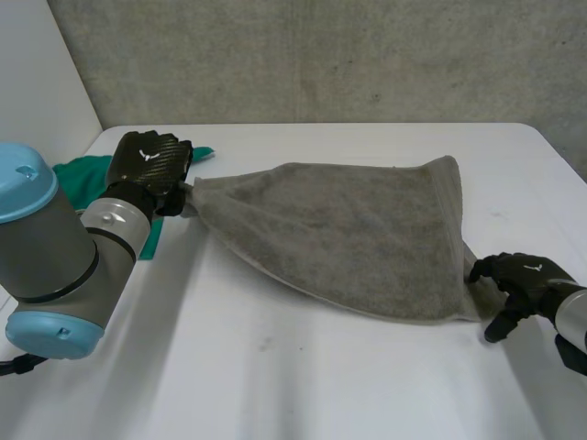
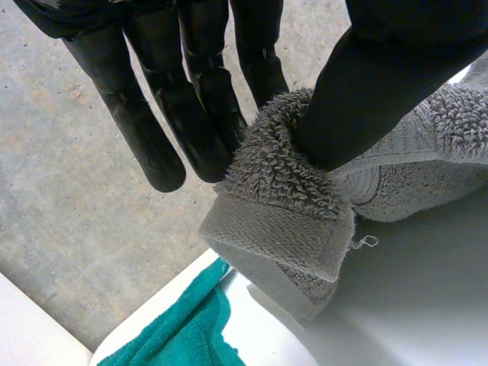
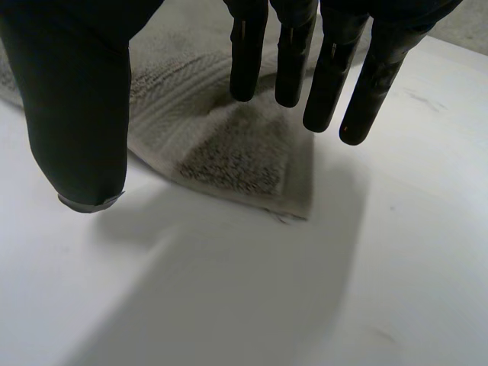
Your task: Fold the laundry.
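At my far left a green cloth (image 1: 83, 179) lies crumpled on the white table (image 1: 275, 367), partly hidden behind my left arm (image 1: 55, 257). My left hand (image 1: 151, 165) is just beside it, toward the far side of the table. It is clamped on the left corner of the grey towel (image 1: 348, 234).

Along my left palm, my thumb (image 2: 381, 84) presses the bunched corner against my fingers (image 2: 198, 130), so the terry loops bulge up between them. The hemmed end of the corner folds over and hangs just below the pinch. Under it are the table's rounded edge and a strip of the green cloth.

From that pinch the towel is drawn to a narrow point. It fans out wider to the right across the middle of the table. Its right edge runs from a far corner down to a near corner, and the hem band shows along that side.

My right hand (image 1: 518, 280) is at that near right corner, low over the table. Its fingers (image 3: 335, 69) are straight and spread, with the thumb (image 3: 76, 99) held well apart, so they grip nothing. The towel's corner lies flat on the table beneath my fingertips. I cannot tell whether they touch the fabric. A bare concrete wall (image 1: 321, 55) stands behind the table.
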